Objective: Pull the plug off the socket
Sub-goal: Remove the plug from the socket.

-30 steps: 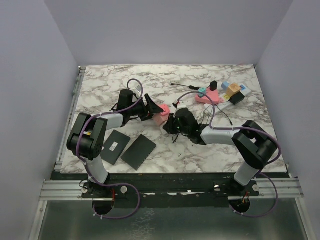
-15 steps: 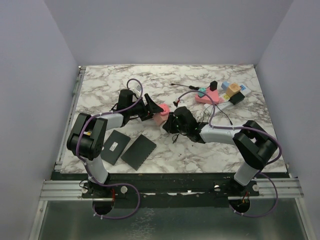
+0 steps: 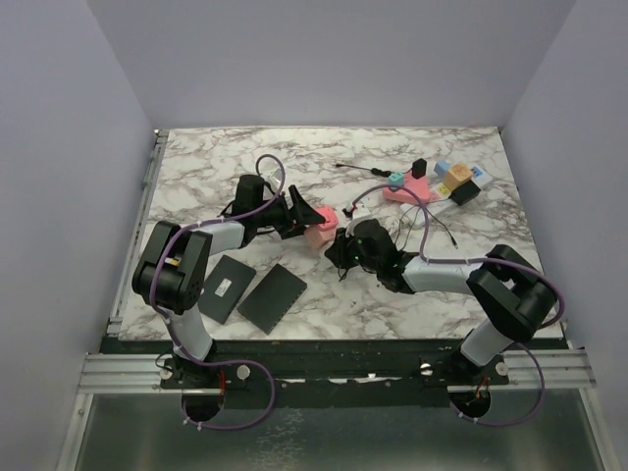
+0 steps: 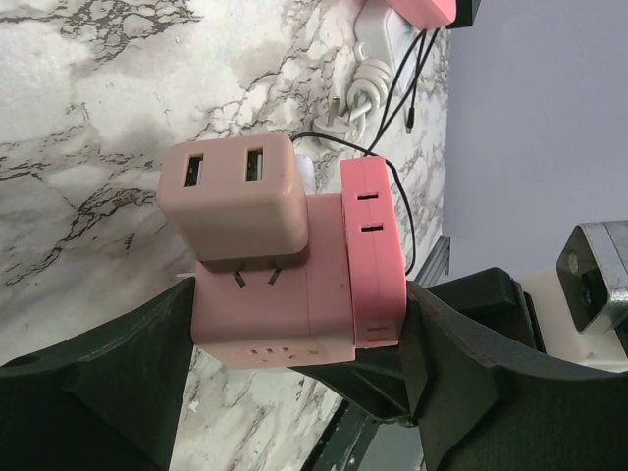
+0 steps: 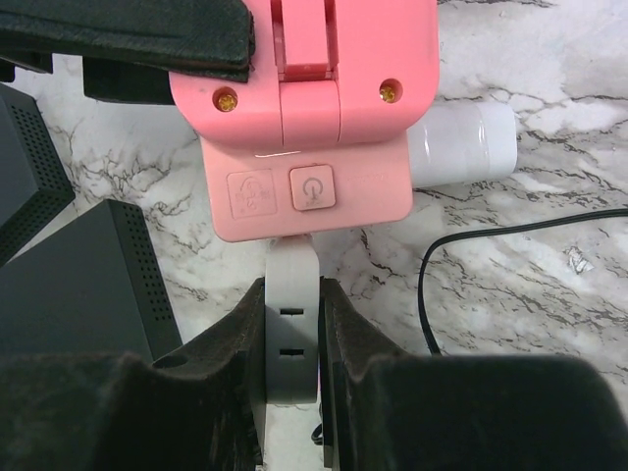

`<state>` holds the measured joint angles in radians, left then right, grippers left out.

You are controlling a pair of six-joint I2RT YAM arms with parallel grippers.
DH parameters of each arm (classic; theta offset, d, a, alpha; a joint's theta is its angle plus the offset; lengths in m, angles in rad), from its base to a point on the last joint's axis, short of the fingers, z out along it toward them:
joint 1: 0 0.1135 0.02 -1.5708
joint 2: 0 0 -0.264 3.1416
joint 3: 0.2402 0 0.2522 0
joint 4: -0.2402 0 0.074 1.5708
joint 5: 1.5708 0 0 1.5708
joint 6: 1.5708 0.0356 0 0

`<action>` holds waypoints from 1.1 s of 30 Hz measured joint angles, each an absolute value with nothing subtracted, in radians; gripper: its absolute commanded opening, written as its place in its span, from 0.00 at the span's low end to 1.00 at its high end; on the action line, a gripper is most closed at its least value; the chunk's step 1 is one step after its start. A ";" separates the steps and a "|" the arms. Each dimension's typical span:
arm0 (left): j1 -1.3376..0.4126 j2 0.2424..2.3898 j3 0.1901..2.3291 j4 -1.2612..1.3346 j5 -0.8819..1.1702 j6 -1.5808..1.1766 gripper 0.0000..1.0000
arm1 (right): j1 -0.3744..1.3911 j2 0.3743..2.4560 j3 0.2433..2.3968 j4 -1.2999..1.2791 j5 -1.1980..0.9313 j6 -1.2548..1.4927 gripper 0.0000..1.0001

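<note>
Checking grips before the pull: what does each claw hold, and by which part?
The left claw clamps the pink socket cube by two opposite sides. The right claw pinches the white plug sticking out of it, by its side edges.

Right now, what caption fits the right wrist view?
Right hand shut on a white plug joined to the pink socket cube, which the left hand's fingers grip.

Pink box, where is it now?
In the top view, the pink box is mid-table, clamped in the left claw, with the right claw pinching a pale plug on it.
</note>
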<state>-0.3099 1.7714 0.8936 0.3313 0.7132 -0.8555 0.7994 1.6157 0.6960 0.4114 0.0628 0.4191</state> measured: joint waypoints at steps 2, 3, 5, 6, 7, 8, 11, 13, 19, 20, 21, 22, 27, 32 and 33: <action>-0.310 1.771 0.897 0.331 0.720 -0.854 0.29 | 0.799 1.610 0.689 0.421 0.057 0.404 0.00; -0.310 1.772 0.897 0.330 0.721 -0.853 0.29 | 0.799 1.610 0.688 0.424 0.056 0.398 0.00; -0.310 1.772 0.898 0.327 0.722 -0.852 0.29 | 0.799 1.610 0.687 0.426 0.056 0.395 0.00; -0.310 1.772 0.898 0.326 0.722 -0.852 0.29 | 0.799 1.610 0.687 0.425 0.056 0.396 0.00; -0.310 1.772 0.898 0.326 0.722 -0.852 0.29 | 0.799 1.610 0.687 0.425 0.056 0.399 0.00; -0.310 1.772 0.898 0.325 0.722 -0.852 0.29 | 0.799 1.610 0.687 0.424 0.056 0.404 0.00; -0.310 1.772 0.898 0.323 0.722 -0.851 0.29 | 0.799 1.610 0.688 0.419 0.059 0.435 0.00; -0.310 1.772 0.898 0.319 0.721 -0.852 0.29 | 0.799 1.610 0.695 0.406 0.062 0.469 0.00; -0.308 1.772 0.898 0.318 0.715 -0.852 0.29 | 0.799 1.615 0.735 0.332 0.066 0.598 0.00; -0.307 1.772 0.898 0.318 0.714 -0.852 0.29 | 0.799 1.617 0.739 0.323 0.066 0.614 0.00; -0.307 1.772 0.898 0.316 0.714 -0.852 0.29 | 0.799 1.618 0.746 0.310 0.066 0.631 0.00; -0.307 1.772 0.898 0.315 0.712 -0.852 0.28 | 0.799 1.619 0.752 0.298 0.066 0.646 0.00; -0.307 1.772 0.898 0.311 0.706 -0.852 0.28 | 0.799 1.623 0.781 0.241 0.069 0.709 0.00; -0.307 1.772 0.898 0.308 0.706 -0.852 0.28 | 0.799 1.623 0.786 0.226 0.075 0.733 0.00; -0.307 1.772 0.898 0.307 0.706 -0.852 0.28 | 0.799 1.623 0.786 0.226 0.075 0.733 0.00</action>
